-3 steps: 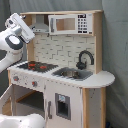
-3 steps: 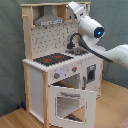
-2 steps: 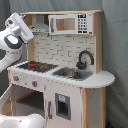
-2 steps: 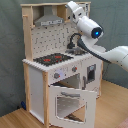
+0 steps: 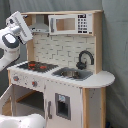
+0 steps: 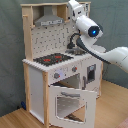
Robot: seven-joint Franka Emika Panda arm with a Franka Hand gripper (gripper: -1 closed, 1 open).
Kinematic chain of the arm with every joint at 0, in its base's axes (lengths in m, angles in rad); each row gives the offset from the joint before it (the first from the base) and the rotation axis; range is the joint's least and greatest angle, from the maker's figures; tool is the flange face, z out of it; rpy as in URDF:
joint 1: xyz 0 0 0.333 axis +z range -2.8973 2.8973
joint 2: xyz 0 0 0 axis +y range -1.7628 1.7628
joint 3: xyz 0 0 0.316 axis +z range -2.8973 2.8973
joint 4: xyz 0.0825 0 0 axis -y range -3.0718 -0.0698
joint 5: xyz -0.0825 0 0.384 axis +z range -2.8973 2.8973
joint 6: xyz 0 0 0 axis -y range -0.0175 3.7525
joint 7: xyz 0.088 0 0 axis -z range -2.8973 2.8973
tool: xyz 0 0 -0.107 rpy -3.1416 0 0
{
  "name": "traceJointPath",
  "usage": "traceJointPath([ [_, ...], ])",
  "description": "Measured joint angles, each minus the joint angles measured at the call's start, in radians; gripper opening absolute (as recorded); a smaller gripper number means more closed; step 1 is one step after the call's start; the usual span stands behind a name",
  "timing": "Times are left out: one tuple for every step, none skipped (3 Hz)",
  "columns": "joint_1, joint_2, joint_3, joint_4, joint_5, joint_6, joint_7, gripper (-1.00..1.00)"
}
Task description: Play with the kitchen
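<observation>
One kitchen (image 5: 65, 75) in the first exterior view sits below and just beyond the gripper (image 5: 21, 24), which hovers near the grey hood (image 5: 39, 27); I cannot tell how far its jaws stand apart, and nothing seems held. A careless advance could strike the hood or upper shelf.

In the second exterior view, one oven door (image 6: 72, 102) hangs open well below the gripper (image 6: 74, 7), beneath one hob (image 6: 51, 59) and one faucet (image 6: 75, 40).

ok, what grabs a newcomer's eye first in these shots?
The white-and-wood toy kitchen fills both exterior views, its black hob with red rings on the counter and its oven door hanging open below. The white robot arm is raised up by the grey hood.
</observation>
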State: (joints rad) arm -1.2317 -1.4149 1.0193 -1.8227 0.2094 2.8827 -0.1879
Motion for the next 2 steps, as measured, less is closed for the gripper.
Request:
traceJointPath([
  [0.000,0.000,0.001,0.015,0.000,-0.084,0.080,1.00],
  [0.000,-0.001,0.005,0.033,0.000,-0.176,0.146,1.00],
])
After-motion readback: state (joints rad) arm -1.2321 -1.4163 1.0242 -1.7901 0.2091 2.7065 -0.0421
